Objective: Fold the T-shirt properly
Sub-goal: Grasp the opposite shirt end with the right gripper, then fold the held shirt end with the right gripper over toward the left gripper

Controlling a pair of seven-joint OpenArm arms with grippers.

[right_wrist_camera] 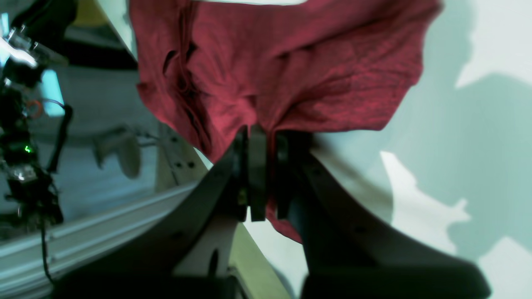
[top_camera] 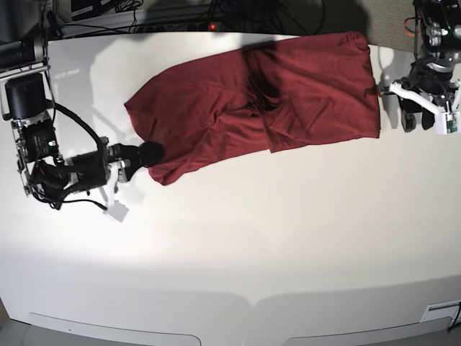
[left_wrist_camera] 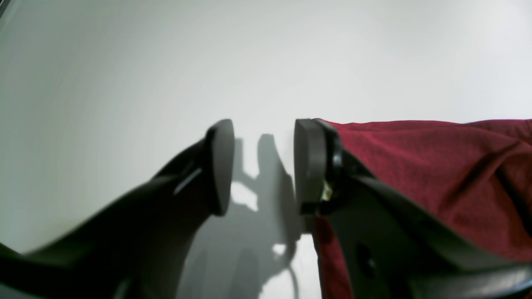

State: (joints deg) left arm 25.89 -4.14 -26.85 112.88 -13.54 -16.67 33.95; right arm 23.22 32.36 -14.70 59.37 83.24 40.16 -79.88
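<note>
Nearest in base view: bare white table point(top_camera: 238, 245), nothing on its near half. Mid-depth at left edge, right gripper point(top_camera: 150, 153) reaches in horiz. w/ fingers pressed together on the T-shirt point(top_camera: 259, 101), pinching its near-left edge; right wrist view confirms, pads point(right_wrist_camera: 257, 174) squeezed w/ maroon fabric point(right_wrist_camera: 291, 70) bunched between them & a scrap hanging below. The small white piece there is that gripper's own bracket.

Shirt lies across far-center of table, spread diag. from the pinched corner up to the far-right, rumpled, w/ a dark crease around the middle & one layer overlapping near the center-right. Its right edge is fairly straight.

Far right: left gripper point(top_camera: 420, 115) sits just beside the shirt's right edge, fingers apart, nothing between them. Left wrist view: gap point(left_wrist_camera: 264, 166) over bare table, one finger point(left_wrist_camera: 309, 166) touching or just over the cloth's edge point(left_wrist_camera: 436, 174) – can't tell which. Cables along far edge.
</note>
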